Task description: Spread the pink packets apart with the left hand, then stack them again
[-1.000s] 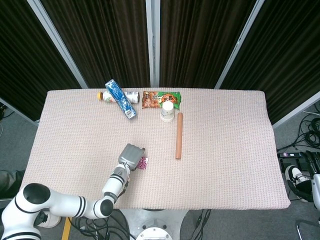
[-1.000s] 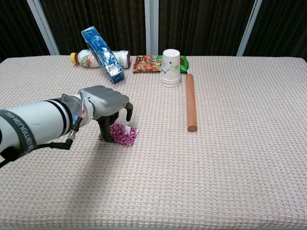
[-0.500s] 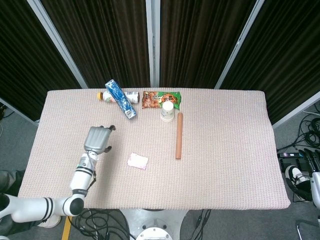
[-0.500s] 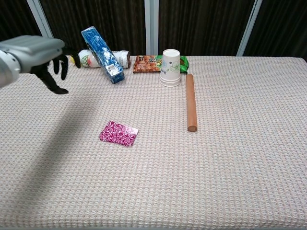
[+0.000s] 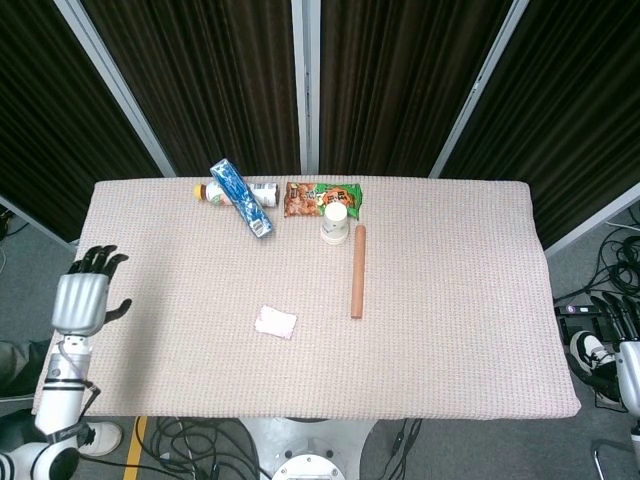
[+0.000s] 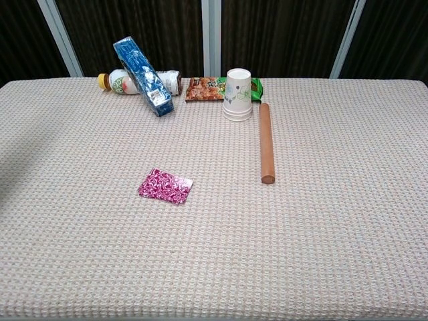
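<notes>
Left hand (image 5: 80,300) hung off the desk (image 5: 450,330) edge, fingers apart, holding nothing | pink packets (image 6: 166,185) lay in one neat pile mid-desk, well apart from it | risk: thin, slick packets might slide together rather than separate | right hand's fingers: cannot tell

The left hand (image 5: 80,298) has a pale silver-grey shell across its back, smooth and slightly boxy, with black fingers (image 5: 96,258) that look slim and segmented against the light casing. A black thumb juts from its side. Below it the wrist narrows into a white tube marked by thin dark seams, then swells into a glossy white arm link with a black band at the joint. At the far edge of the head view, the right hand (image 5: 627,352) shows only partly: dark fingers above a pale grey-white casing, too cropped to make out more.
</notes>
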You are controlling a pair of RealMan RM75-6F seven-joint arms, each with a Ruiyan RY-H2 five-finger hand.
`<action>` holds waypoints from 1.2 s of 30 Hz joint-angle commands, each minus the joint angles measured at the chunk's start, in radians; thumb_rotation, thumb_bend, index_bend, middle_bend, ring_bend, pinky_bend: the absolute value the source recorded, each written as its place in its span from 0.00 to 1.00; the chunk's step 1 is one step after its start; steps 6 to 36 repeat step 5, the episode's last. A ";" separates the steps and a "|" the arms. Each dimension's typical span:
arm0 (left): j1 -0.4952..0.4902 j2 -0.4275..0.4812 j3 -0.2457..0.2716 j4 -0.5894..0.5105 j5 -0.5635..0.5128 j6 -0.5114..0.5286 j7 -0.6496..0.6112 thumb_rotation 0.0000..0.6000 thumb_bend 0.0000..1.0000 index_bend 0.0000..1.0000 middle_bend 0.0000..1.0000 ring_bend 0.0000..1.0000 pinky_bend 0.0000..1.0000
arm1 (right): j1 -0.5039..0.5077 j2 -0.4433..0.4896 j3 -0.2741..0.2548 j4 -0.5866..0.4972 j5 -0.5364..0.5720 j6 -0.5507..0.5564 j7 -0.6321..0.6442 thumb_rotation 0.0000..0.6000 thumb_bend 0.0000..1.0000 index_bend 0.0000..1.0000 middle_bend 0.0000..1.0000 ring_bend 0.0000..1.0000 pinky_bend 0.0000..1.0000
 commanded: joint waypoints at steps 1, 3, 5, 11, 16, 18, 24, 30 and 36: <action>0.076 0.053 0.041 -0.049 0.045 0.050 -0.030 1.00 0.23 0.32 0.28 0.17 0.33 | -0.001 -0.006 -0.001 0.008 -0.004 0.004 0.007 0.83 0.16 0.11 0.07 0.00 0.00; 0.106 0.069 0.051 -0.075 0.057 0.069 -0.022 1.00 0.23 0.32 0.28 0.17 0.33 | -0.001 -0.008 -0.002 0.011 -0.004 0.003 0.009 0.82 0.16 0.11 0.07 0.00 0.00; 0.134 0.088 0.062 -0.109 0.068 0.077 -0.017 1.00 0.23 0.32 0.28 0.17 0.33 | 0.000 -0.009 -0.004 0.012 -0.005 0.002 0.006 0.82 0.16 0.11 0.07 0.00 0.00; 0.134 0.088 0.062 -0.109 0.068 0.077 -0.017 1.00 0.23 0.32 0.28 0.17 0.33 | 0.000 -0.009 -0.004 0.012 -0.005 0.002 0.006 0.82 0.16 0.11 0.07 0.00 0.00; 0.134 0.088 0.062 -0.109 0.068 0.077 -0.017 1.00 0.23 0.32 0.28 0.17 0.33 | 0.000 -0.009 -0.004 0.012 -0.005 0.002 0.006 0.82 0.16 0.11 0.07 0.00 0.00; 0.134 0.088 0.062 -0.109 0.068 0.077 -0.017 1.00 0.23 0.32 0.28 0.17 0.33 | 0.000 -0.009 -0.004 0.012 -0.005 0.002 0.006 0.82 0.16 0.11 0.07 0.00 0.00; 0.134 0.088 0.062 -0.109 0.068 0.077 -0.017 1.00 0.23 0.32 0.28 0.17 0.33 | 0.000 -0.009 -0.004 0.012 -0.005 0.002 0.006 0.82 0.16 0.11 0.07 0.00 0.00; 0.134 0.088 0.062 -0.109 0.068 0.077 -0.017 1.00 0.23 0.32 0.28 0.17 0.33 | 0.000 -0.009 -0.004 0.012 -0.005 0.002 0.006 0.82 0.16 0.11 0.07 0.00 0.00; 0.134 0.088 0.062 -0.109 0.068 0.077 -0.017 1.00 0.23 0.32 0.28 0.17 0.33 | 0.000 -0.009 -0.004 0.012 -0.005 0.002 0.006 0.82 0.16 0.11 0.07 0.00 0.00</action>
